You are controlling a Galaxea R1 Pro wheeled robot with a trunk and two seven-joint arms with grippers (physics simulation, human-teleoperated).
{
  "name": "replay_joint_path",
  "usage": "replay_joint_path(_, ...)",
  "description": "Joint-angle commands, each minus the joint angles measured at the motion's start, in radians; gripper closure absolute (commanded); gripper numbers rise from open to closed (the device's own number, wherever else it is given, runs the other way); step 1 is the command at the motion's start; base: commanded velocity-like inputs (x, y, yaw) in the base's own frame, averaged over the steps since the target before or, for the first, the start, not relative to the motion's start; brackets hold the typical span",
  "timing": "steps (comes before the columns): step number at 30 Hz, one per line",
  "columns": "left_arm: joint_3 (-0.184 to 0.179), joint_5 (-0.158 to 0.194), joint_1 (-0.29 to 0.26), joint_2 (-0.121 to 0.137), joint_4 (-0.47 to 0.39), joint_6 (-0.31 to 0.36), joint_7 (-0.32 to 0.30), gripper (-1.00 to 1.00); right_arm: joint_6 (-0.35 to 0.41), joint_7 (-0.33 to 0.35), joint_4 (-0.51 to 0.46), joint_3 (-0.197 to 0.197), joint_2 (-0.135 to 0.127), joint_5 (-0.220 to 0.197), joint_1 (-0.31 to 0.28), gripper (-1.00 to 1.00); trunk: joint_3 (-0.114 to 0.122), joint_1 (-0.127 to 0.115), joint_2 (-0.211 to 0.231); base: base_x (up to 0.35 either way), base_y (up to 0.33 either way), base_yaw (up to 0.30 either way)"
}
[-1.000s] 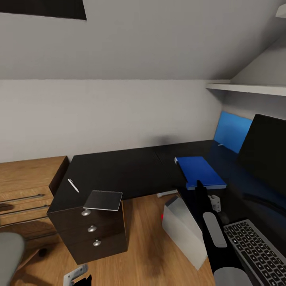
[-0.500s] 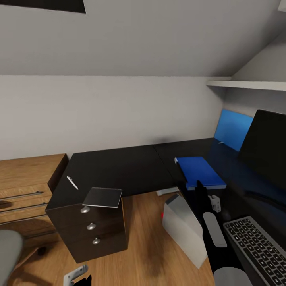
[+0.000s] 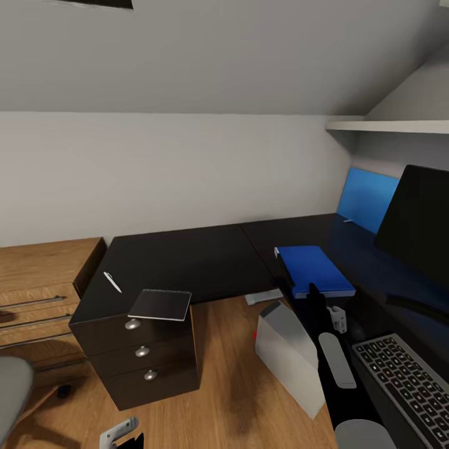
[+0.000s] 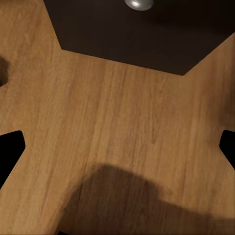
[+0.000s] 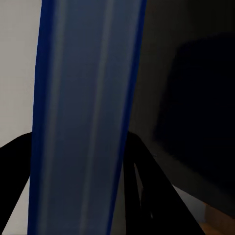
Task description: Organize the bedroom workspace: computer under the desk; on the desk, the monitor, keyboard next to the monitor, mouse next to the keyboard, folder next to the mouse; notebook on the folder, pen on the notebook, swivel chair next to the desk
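Note:
The blue folder (image 3: 315,268) is held in my right gripper above the black desk (image 3: 187,259). My right gripper (image 3: 313,293) is at the folder's near edge, and in the right wrist view its fingers (image 5: 142,186) press both sides of the folder (image 5: 83,122). The dark notebook (image 3: 160,304) overhangs the desk corner above the drawers, with the pen (image 3: 112,282) beside it. Monitor (image 3: 418,227) and keyboard (image 3: 405,386) stand on the right wing. The grey computer (image 3: 290,358) leans on the floor by the desk. My left gripper (image 4: 117,147) hangs open over the floor. The mouse is on the desk just beyond the keyboard.
The dark drawer unit (image 3: 146,358) stands under the desk's left end, beside a light-wood counter (image 3: 43,274). The swivel chair's grey seat (image 3: 12,393) pokes in at the lower left. A blue wall panel (image 3: 368,202) and a white shelf (image 3: 386,126) are behind the monitor.
The room in the head view has shifted a little, so the camera moved. The folder and the right gripper keep their places in the view, while the desk and the things on it shift against them.

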Motion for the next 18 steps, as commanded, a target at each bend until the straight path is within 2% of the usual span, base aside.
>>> replay_joint_path(1,0.001,0.009,0.000,-0.001,-0.002,0.006,0.003,-1.00,-0.003,-0.003,-0.001,0.000,0.001,-0.010,-0.001,1.00,-0.004,0.004,-0.008,0.000,0.000,0.000)
replay_joint_path(7,0.001,0.009,0.000,-0.001,-0.001,0.007,0.003,-1.00,-0.006,-0.003,-0.001,0.000,0.001,-0.010,-0.001,1.00,-0.023,0.027,-0.050,0.000,0.000,0.000)
replay_joint_path(18,0.001,0.010,0.000,-0.001,-0.001,0.009,0.003,-1.00,-0.007,-0.003,-0.001,0.002,0.001,-0.009,-0.001,1.00,-0.023,0.027,-0.050,0.000,0.000,-0.002)
